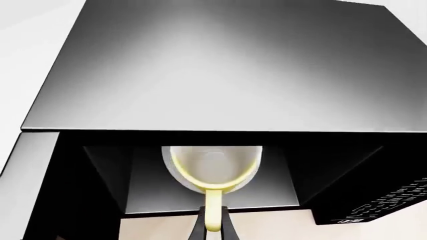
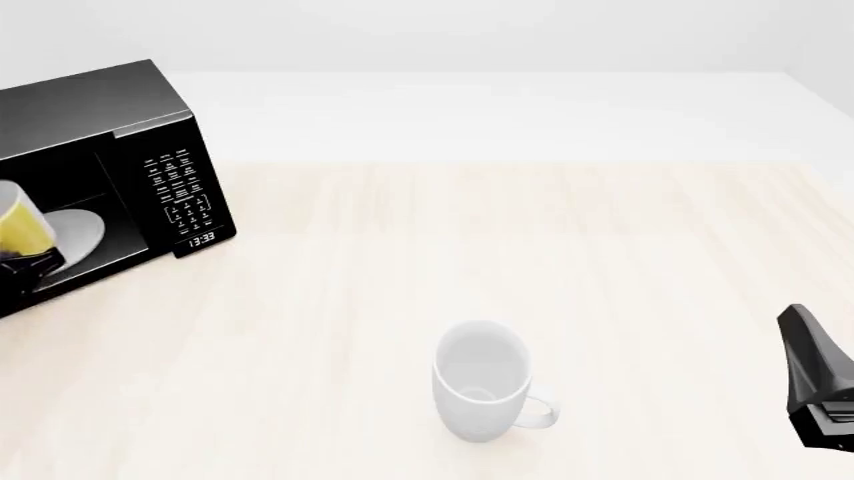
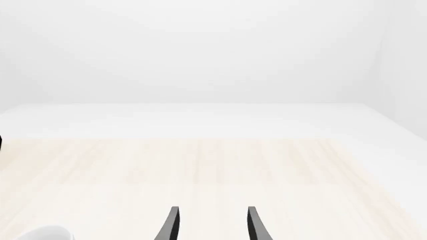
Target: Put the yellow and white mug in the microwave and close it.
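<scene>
Yellow and white mug (image 1: 213, 167) inside the microwave (image 2: 127, 150), glossy yellow outside, smooth white within, sitting over the round white turntable plate (image 2: 78, 236). Seen from the left wrist camera with its curved yellow handle (image 1: 213, 212) pointing out of the cavity toward the left end effector (image 1: 213, 227). Gripped there: dark tapered fingers (image 1: 198, 229) pressed against both sides of the handle. Only partly visible in the front view, at the picture's left edge, mug at (image 2: 24, 225).

Boxy black casing on the microwave, top panel smooth and sheened with soft reflections, straight sharp front edge above the dark cavity. Keypad (image 2: 180, 190) of white lettering on the right of the opening, small digital display (image 2: 202, 239) below it. Cavity open to the front; door not identifiable in the front view.

Pale wood-grain tabletop (image 2: 534, 240), matte. Larger all-white mug (image 2: 481, 380) upright near the front edge, well apart from the microwave, handle toward the right arm's side.

Right end effector (image 3: 211, 225) hanging over bare tabletop, slim black fingers set well apart with nothing between them. Broad open surface ahead of it and between the white mug and the microwave.
</scene>
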Controlling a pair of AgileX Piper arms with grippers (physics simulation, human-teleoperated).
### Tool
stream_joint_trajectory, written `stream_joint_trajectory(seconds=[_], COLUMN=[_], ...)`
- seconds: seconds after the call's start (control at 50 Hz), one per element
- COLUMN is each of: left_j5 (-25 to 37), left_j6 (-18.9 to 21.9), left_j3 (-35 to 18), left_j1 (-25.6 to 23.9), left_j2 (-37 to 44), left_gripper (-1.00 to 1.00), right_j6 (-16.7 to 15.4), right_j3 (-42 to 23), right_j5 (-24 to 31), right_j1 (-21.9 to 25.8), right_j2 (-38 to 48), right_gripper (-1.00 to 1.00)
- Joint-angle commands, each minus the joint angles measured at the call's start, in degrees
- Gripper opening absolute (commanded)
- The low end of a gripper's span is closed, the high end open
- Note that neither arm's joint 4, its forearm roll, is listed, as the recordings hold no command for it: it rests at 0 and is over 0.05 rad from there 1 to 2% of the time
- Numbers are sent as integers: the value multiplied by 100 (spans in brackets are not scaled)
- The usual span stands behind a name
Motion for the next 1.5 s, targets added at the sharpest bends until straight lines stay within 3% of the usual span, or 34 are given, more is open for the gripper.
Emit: stream_joint_trajectory(seconds=[0.02,0.62,1.2,1.22,1.5], left_j5=[162,281,324,368,461], left_j6=[-108,-163,2,-4,-27], left_j3=[-296,-947,-1098,-1139,-1172], left_j1=[38,80,109,95,79], left_j2=[25,837,1404,1430,1420], left_gripper=[-100,-100,-100,100,100], right_j6=[0,0,-1,-1,1], right_j3=[0,0,0,0,0], right_j5=[0,0,0,0,0], right_j1=[-1,0,0,-1,0], right_j2=[0,-1,1,-1,-1], right_gripper=[100,100,100,100,100])
